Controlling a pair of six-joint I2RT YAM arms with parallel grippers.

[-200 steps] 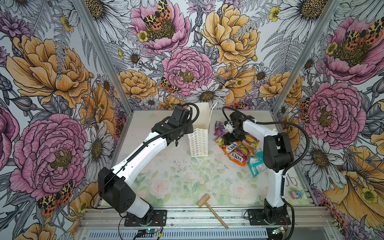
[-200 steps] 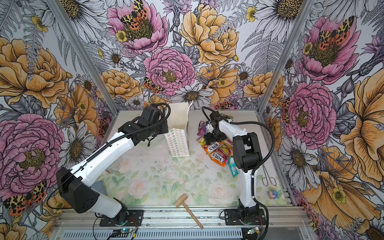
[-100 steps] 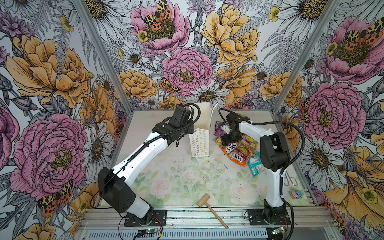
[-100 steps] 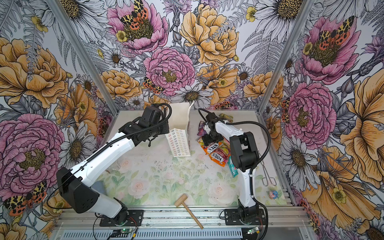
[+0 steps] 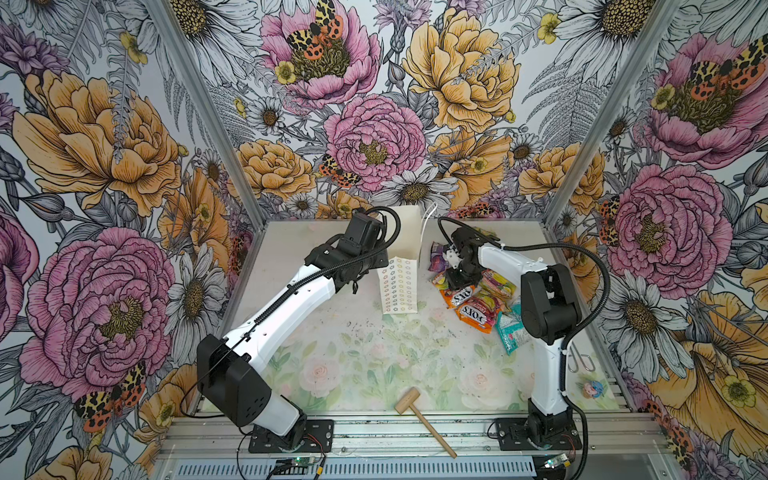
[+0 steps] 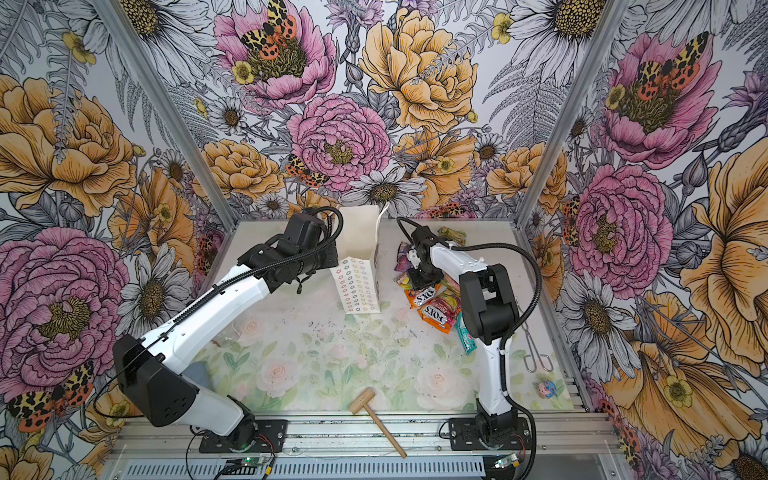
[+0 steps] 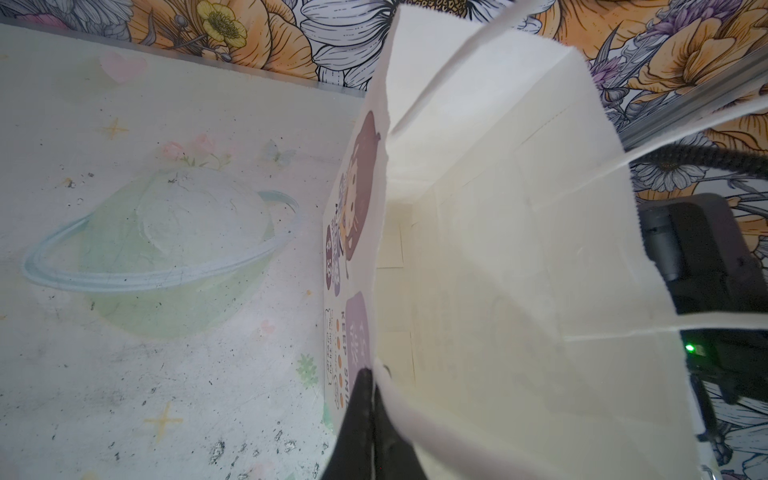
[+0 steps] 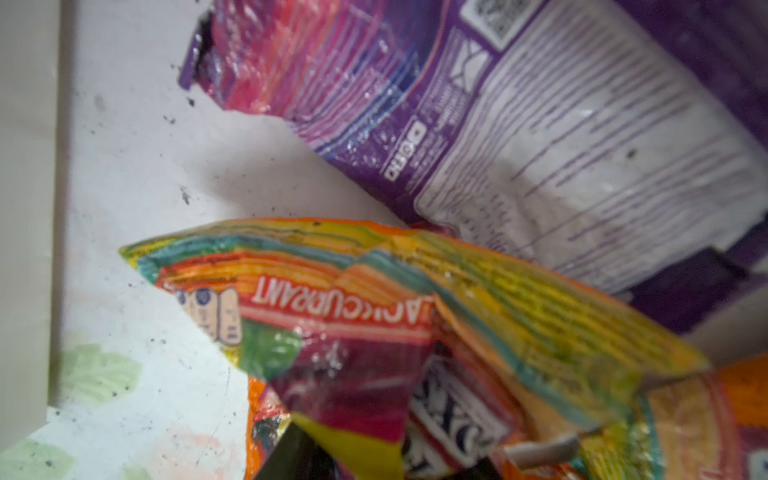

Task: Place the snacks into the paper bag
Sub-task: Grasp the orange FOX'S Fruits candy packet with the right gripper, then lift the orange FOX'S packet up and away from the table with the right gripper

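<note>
The paper bag (image 5: 398, 286) is standing with its mouth gaping upward. The left gripper (image 7: 373, 376) is pinching the rim on its own side, so its fingers and the left arm's wrist (image 5: 353, 253) are blocking that flank. The white cord handles (image 7: 453, 68) are looping above the opening and narrowing the way in.

Between the bag wall and the snack packets (image 5: 478, 299), a narrow strip of bare table (image 8: 145, 166) is lying free. The right gripper (image 5: 455, 282) is sitting down in the pile, apparently straddling a rainbow packet (image 8: 415, 299), though blur is hiding any grip. The right arm's elbow (image 5: 544, 303) is overhanging the pile's outer side.

The middle of the table is lying open. A wooden mallet (image 5: 419, 415) is lying at the front edge and metal tongs (image 6: 536, 353) at the right.
</note>
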